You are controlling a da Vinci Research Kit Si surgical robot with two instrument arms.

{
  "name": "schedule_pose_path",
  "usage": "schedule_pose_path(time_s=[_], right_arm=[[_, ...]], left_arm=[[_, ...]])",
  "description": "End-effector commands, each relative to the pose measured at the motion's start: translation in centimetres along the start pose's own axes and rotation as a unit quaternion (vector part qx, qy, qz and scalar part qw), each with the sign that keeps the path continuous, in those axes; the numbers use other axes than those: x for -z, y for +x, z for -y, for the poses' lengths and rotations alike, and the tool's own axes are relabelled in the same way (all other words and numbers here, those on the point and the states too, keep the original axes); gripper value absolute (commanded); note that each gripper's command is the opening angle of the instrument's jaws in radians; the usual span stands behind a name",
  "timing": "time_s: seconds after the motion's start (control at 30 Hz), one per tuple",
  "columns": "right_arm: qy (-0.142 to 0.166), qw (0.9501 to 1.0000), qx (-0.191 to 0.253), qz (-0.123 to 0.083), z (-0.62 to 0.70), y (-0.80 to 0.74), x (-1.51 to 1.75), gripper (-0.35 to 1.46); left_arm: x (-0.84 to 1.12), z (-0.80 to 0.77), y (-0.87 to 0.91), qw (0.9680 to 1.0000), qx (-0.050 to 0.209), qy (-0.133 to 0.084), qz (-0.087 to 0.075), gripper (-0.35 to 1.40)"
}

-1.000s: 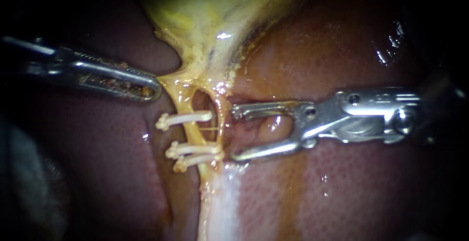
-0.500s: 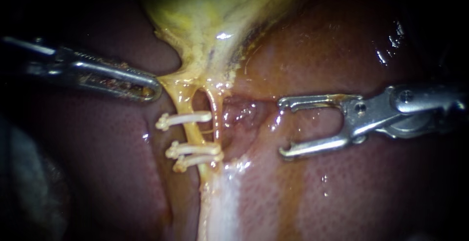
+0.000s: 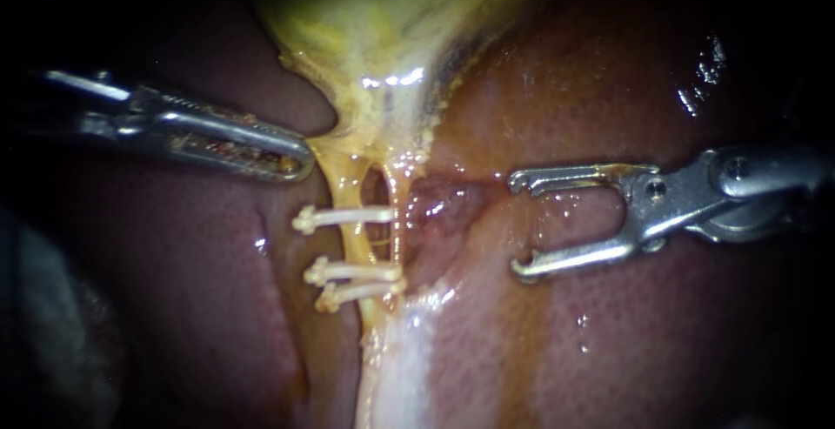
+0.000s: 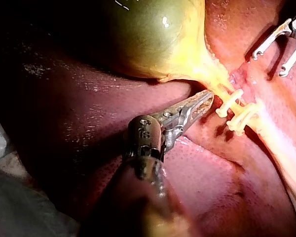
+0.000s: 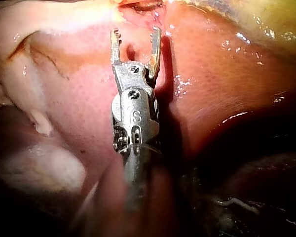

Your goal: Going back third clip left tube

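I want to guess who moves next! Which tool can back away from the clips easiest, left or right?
Probably the right instrument: it is open, empty and clear of the three clips. The left instrument looks clamped on the gallbladder, holding it.

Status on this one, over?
Left instrument shut on gallbladder. Three clips on left tube. Right instrument open, empty, clear of them. Nothing between.

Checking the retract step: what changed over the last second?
Right instrument pulled back to the right, away from the tubes. Its open jaws, earlier tipped right beside the clips, now sit clear over the liver, holding nothing. Left instrument, all three clips and the gallbladder neck shifted slightly right against the liver; the view itself stayed still.
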Motion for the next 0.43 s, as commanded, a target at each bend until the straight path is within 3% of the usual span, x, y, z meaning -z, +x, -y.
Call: schedule_pose_path(time_s=[0.03,0.43], right_arm=[[0.000,1.0000,0.000,0.000,0.00,0.00,0.00,0.50],[0.000,1.0000,-0.001,0.000,0.02,0.03,-0.01,0.50]], left_arm=[[-0.04,0.01,-0.02,1.0000,-0.001,-0.002,0.002,-0.35],[-0.10,0.03,-0.05,1.0000,-0.002,-0.005,0.003,-0.35]])
